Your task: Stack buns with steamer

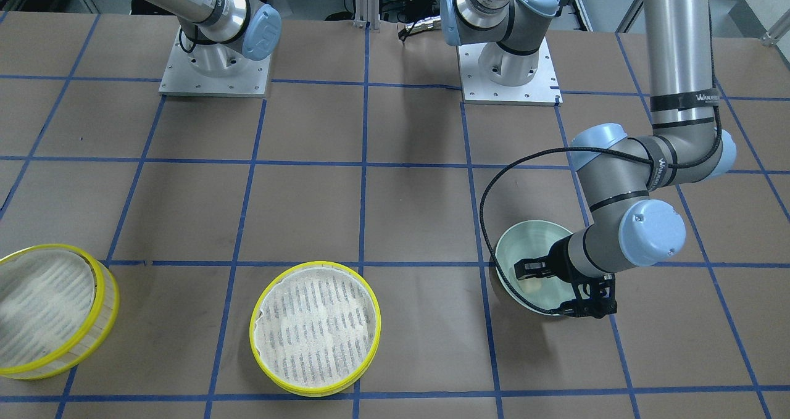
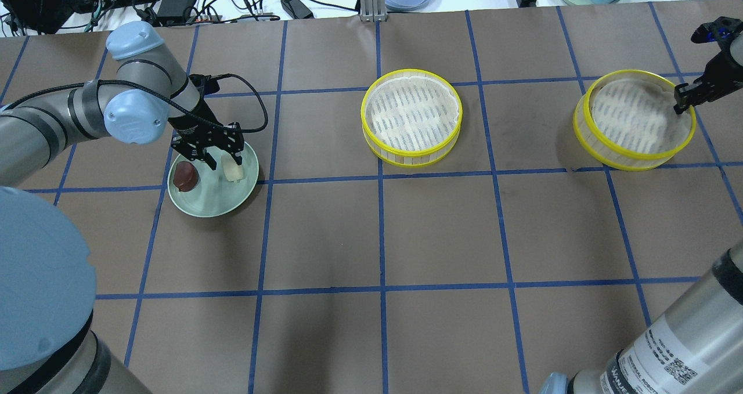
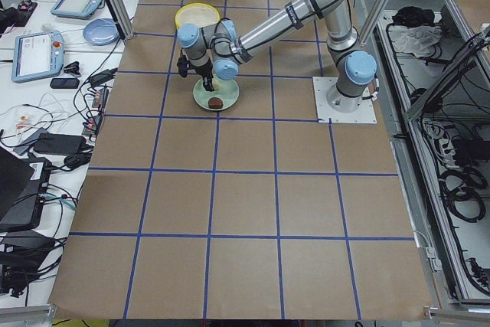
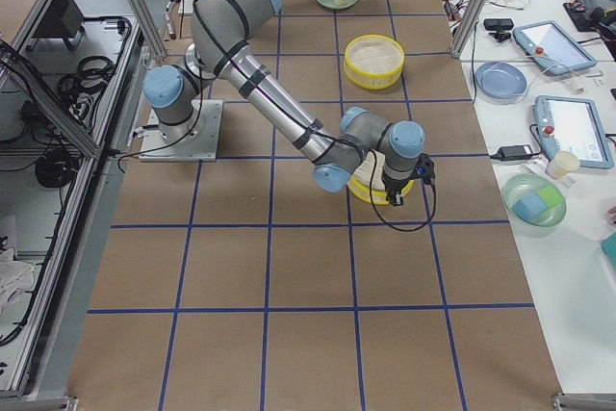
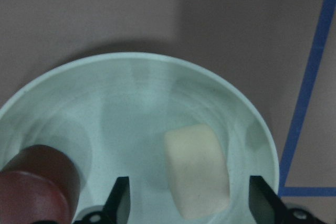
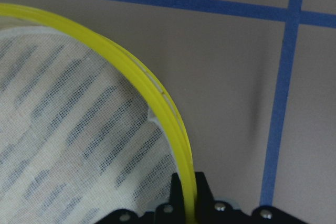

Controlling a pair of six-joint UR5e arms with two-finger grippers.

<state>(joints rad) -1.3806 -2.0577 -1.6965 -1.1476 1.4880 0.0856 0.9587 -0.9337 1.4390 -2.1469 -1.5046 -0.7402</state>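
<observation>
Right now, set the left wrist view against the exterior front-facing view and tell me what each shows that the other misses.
Only the left wrist view: the whole of the cream bun lying between the fingers of the open left gripper, and the dark bun beside it. Only the front-facing view: the middle steamer tier, the edge steamer tier, and the left arm that hides the dark bun and part of the cream one. Both: the mint-green plate and the left gripper over it.

Overhead cam: from the rear, looking fwd + down. Front cam opposite, steep down. Both share mid steamer tier [image 2: 411,117] and plate [image 2: 215,201]. Side cams at table [image 3: 245,204] ends, far back. Wrist cams v. close: left on plate, right on end steamer tier [image 6: 79,129] rim.
</observation>
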